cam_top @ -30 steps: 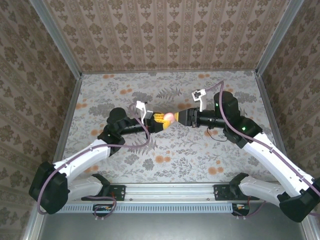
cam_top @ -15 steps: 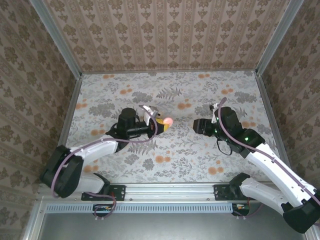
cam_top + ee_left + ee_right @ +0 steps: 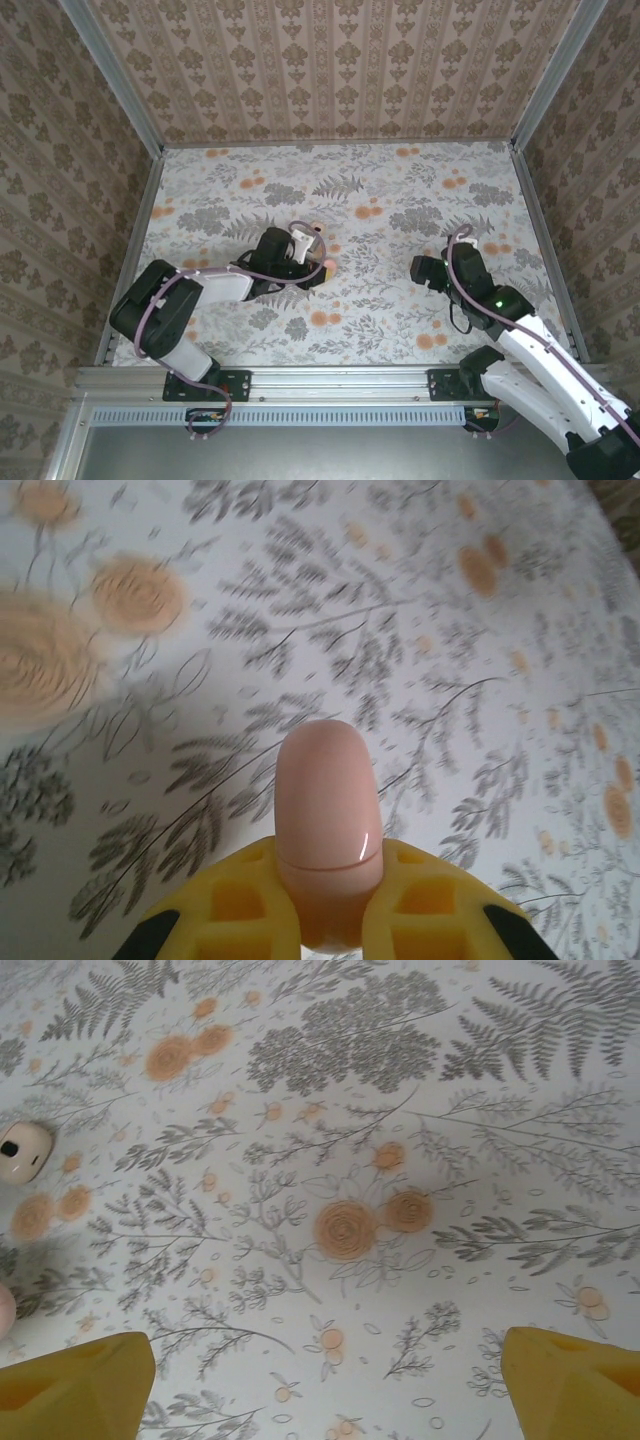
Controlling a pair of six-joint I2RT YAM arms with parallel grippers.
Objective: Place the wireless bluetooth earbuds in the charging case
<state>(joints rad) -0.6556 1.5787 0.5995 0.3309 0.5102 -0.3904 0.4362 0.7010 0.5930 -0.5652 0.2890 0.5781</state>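
The left gripper [image 3: 328, 905] is pressed together on the charging case [image 3: 325, 790]; its yellow fingers [image 3: 235, 915] clamp the case from both sides, and the case stands out forward between them. Seen from the left wrist, the case is pale pink, smooth and glossy, with a rounded end; a thin dark seam runs across it just above the fingers, and the two halves meet along this line, so the case looks closed. In the top view the case shows as a small pink spot at the tip of the left gripper, close above the table [image 3: 400, 200], about the middle of the floral surface.

One earbud [image 3: 22, 1150] lies on the table, at the left edge of the right wrist view; it is tiny, cream-white and rounded, with a small dark round spot on its face; it lies beside pale orange flowers of the pattern, apart from both grippers. Whether another earbud is inside the case, I cannot tell.

The right gripper [image 3: 325, 1390] is spread wide; its two yellow fingertips stand at the bottom corners of its own view, with only bare patterned table between them; it touches nothing, and it is well apart from the case.
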